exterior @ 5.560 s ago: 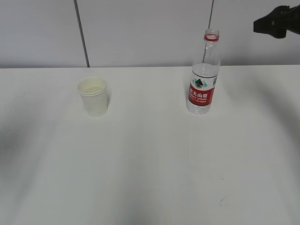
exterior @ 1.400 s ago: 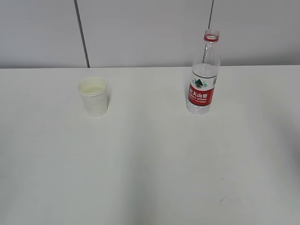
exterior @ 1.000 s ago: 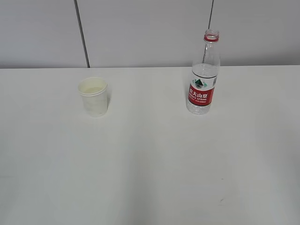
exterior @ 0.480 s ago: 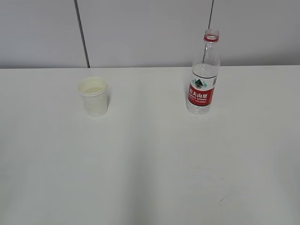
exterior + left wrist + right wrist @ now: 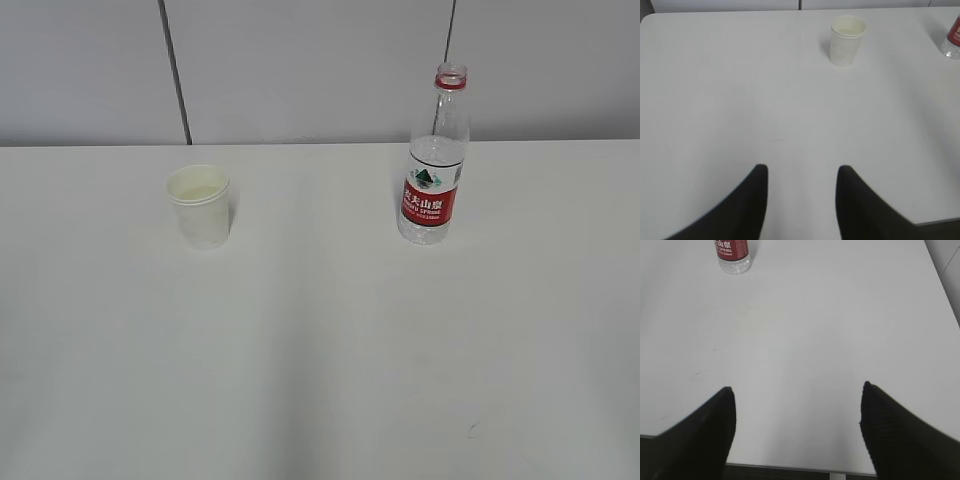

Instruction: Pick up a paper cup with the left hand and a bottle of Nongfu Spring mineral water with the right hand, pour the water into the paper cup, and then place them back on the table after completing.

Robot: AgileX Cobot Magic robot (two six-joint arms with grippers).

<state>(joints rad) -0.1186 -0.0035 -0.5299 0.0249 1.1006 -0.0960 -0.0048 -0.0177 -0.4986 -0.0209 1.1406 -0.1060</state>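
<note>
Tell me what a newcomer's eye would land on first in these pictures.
First, the clear plastic bottle with a red label and red neck ring, uncapped, upright at the back right of the white table. Next, the small white paper cup, upright to its left, well apart. In the wrist views, the left gripper and right gripper both hang open and empty near the front edge.

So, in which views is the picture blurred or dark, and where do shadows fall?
Exterior view: evenly lit and sharp, with the paper cup casting a faint shadow to its right. Left wrist view: the fingers are dark with soft edges. Right wrist view: the bottle is cropped at the top edge.
</note>
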